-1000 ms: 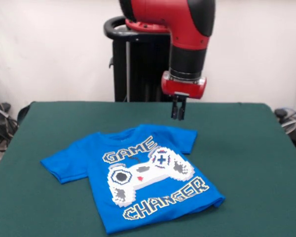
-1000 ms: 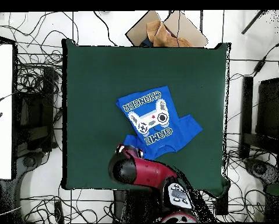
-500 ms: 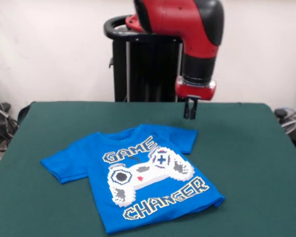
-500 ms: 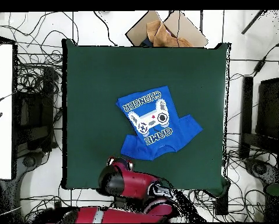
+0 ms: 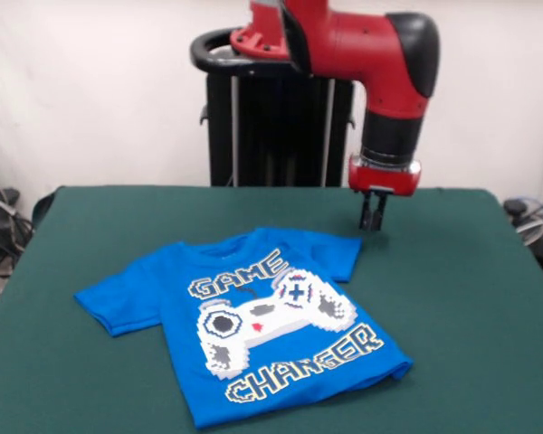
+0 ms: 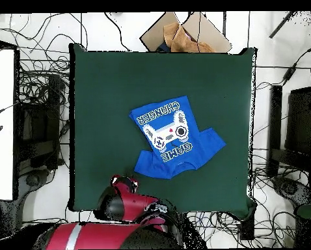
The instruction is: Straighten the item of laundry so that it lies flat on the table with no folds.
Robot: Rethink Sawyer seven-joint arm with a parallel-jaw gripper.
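The item of laundry (image 5: 253,325), a bright blue T-shirt with a pixel controller print and "GAME CHANGER", lies print up on the green table (image 5: 471,298), turned slightly askew. Its left sleeve is spread out. The right sleeve (image 5: 344,256) looks short and tucked, and the hem bunches at the lower right corner. My gripper (image 5: 373,222) hangs above the table just past the right sleeve, apart from the cloth, shut and holding nothing. In the overhead view the shirt (image 6: 173,138) lies near the middle of the table (image 6: 99,97), and the red arm (image 6: 125,205) hides the gripper.
The black pedestal (image 5: 253,117) stands behind the table. In the overhead view, cardboard and brown paper (image 6: 184,36) sit past the far edge. Cables cover the floor on all sides. A white surface (image 6: 2,124) is at the left.
The arm has swung rightward in the front view, carrying the gripper from behind the right sleeve to beyond its end. The shirt has not moved.
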